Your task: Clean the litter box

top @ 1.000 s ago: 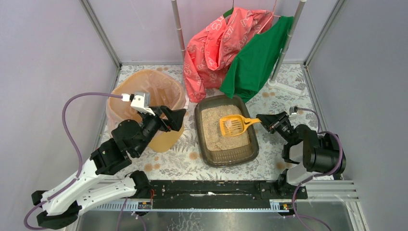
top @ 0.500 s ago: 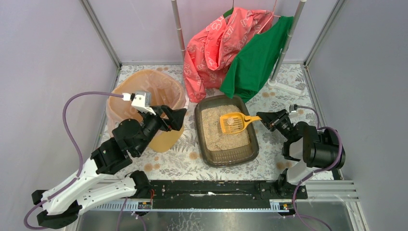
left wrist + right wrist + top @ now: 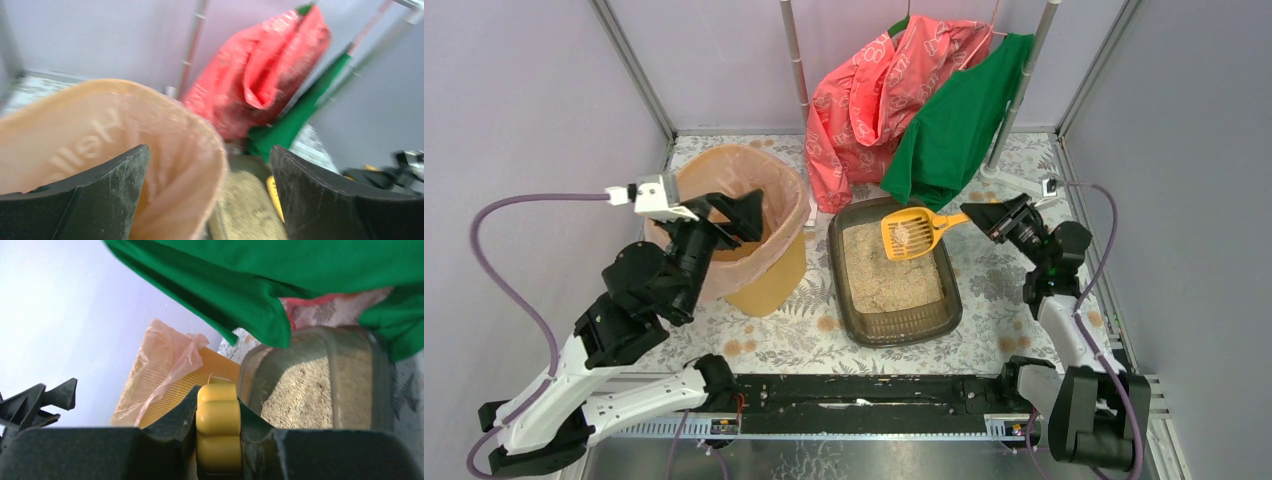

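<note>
Above the litter box (image 3: 892, 334), my right gripper (image 3: 972, 214) clamps the loaded scoop (image 3: 907, 234), left gripper (image 3: 736, 222) gaping over the bin (image 3: 774, 286); a tilt en route could spill granules.

Black-and-white arms (image 3: 574, 400) carry purple cables (image 3: 534, 197) and black triangular jaws.

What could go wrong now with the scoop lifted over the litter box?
The scoop, held by the right gripper, carries litter; it could spill onto the table before reaching the bin. The open left gripper hovers over the bin, so the scoop might bump it. The green shirt hangs close and could snag.
</note>
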